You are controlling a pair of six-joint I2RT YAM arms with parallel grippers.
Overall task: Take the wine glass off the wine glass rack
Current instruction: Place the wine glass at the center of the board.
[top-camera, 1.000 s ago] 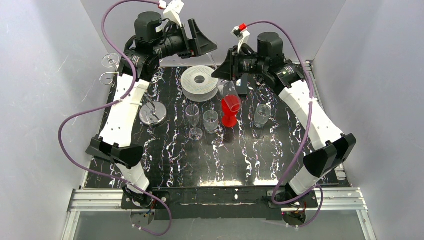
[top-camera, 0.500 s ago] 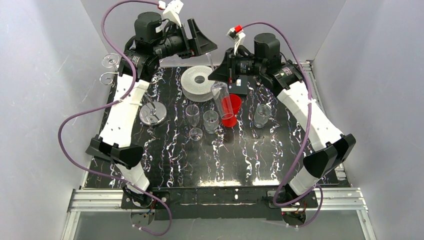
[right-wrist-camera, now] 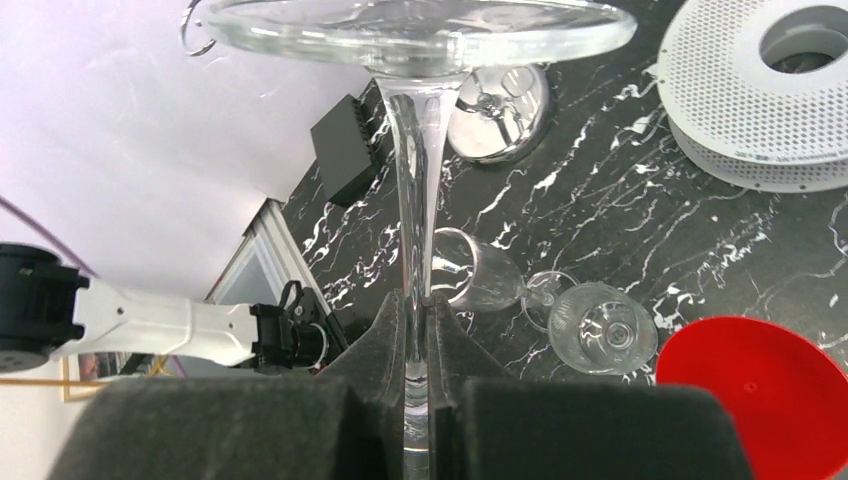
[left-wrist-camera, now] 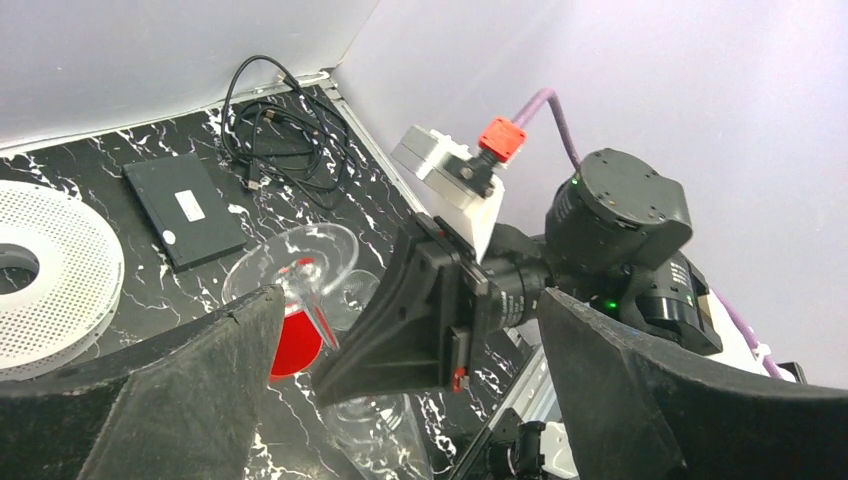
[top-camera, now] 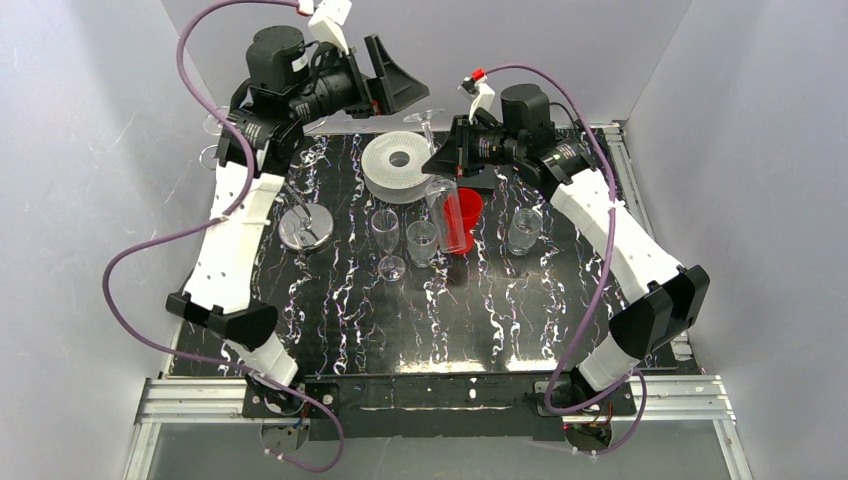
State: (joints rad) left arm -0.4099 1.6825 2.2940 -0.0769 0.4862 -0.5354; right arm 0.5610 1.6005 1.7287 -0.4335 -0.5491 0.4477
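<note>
The wine glass rack is a thin silver wire tree with a chrome disc base (top-camera: 307,228), partly hidden behind my left arm; its curled arms (top-camera: 212,140) show at far left. Its base also shows in the right wrist view (right-wrist-camera: 497,100). My right gripper (top-camera: 450,158) is shut on the stem (right-wrist-camera: 413,200) of a clear wine glass (top-camera: 447,212), held clear of the rack above the red cup, foot (top-camera: 430,117) toward the back. My left gripper (top-camera: 405,85) is open and empty, raised at the back, facing the right gripper (left-wrist-camera: 420,320).
A white perforated spool (top-camera: 400,165) lies at the back centre. A red cup (top-camera: 466,218) and three clear glasses (top-camera: 387,235), (top-camera: 421,240), (top-camera: 524,230) stand mid-table. A black box (left-wrist-camera: 185,210) and cables (left-wrist-camera: 280,130) lie in the back right corner.
My right gripper has tilted the wine glass so its foot points to the back and its bowl hangs over the red cup. My left arm has risen and shifted slightly left.
</note>
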